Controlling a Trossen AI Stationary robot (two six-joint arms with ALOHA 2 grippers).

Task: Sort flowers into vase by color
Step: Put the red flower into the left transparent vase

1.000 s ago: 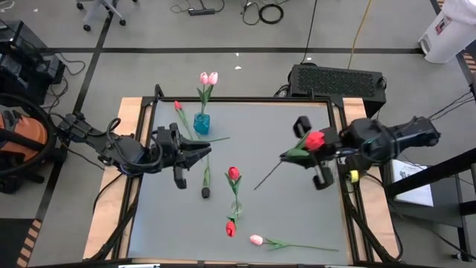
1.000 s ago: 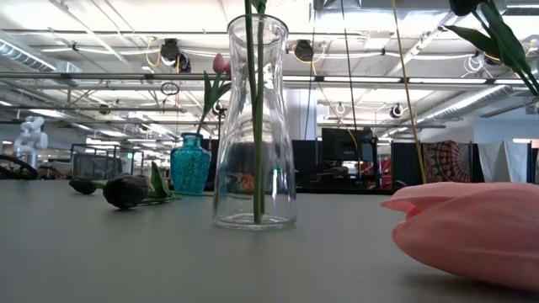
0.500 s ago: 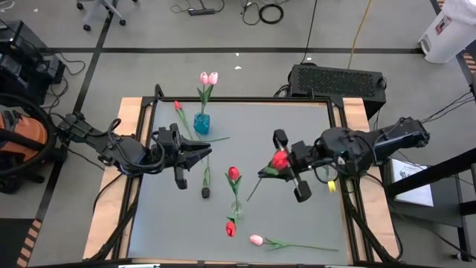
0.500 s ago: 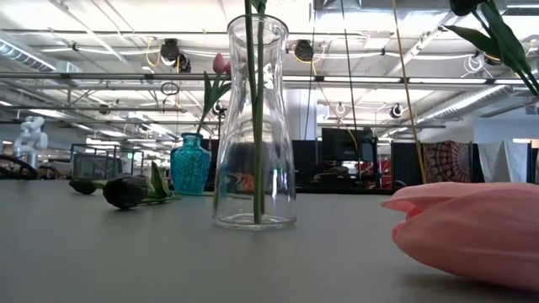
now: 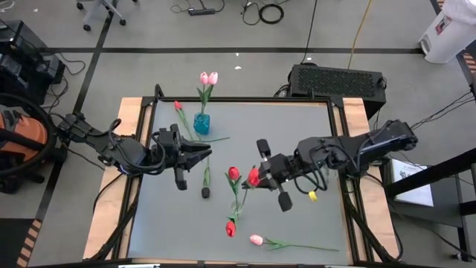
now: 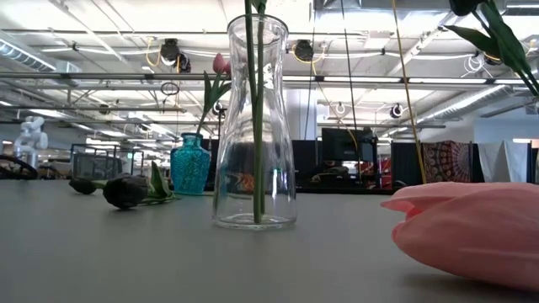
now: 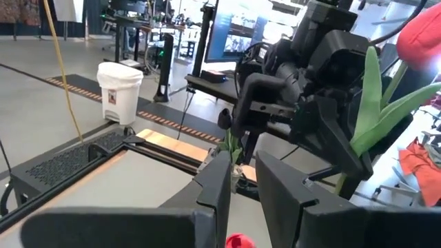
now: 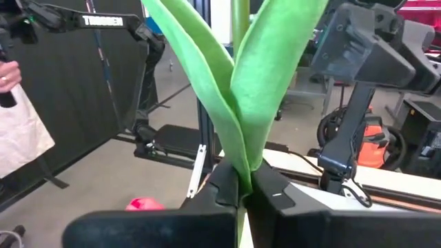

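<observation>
Lying nearest the table-height camera, a pink tulip [image 6: 472, 231] rests on its side on the table [image 5: 297, 216], on the near side of the clear glass vase [image 6: 254, 126]. That vase stands upright mid-table and already holds two red tulips [image 5: 233, 173], their stems running down inside the glass. One of them leans out toward the near side.

Just right of the vase, the right gripper [image 5: 269, 176] hovers above the table with its fingers pressed together on the stem of a red tulip [image 5: 253, 176]; its own camera shows the green leaves [image 8: 238, 89] rising straight out of the pinch, so the bloom hangs close beside the vase mouth.

Left of the vase, the left gripper [image 5: 195, 154] waits over the table, fingers a little apart and holding nothing that can be seen. A dark tulip [image 6: 126, 190] lies on the table below it.

Beyond the vase stands the blue vase [image 5: 201, 123] with two pink tulips [image 5: 208, 78], and a red tulip [image 5: 178, 106] lies beside it.

These flowers look light and springy: thin stems that likely bend and swing, soft heads that would crush. The stem just under the leaves seems the best hold, short enough above the fingers to steer the tip into the narrow neck.
</observation>
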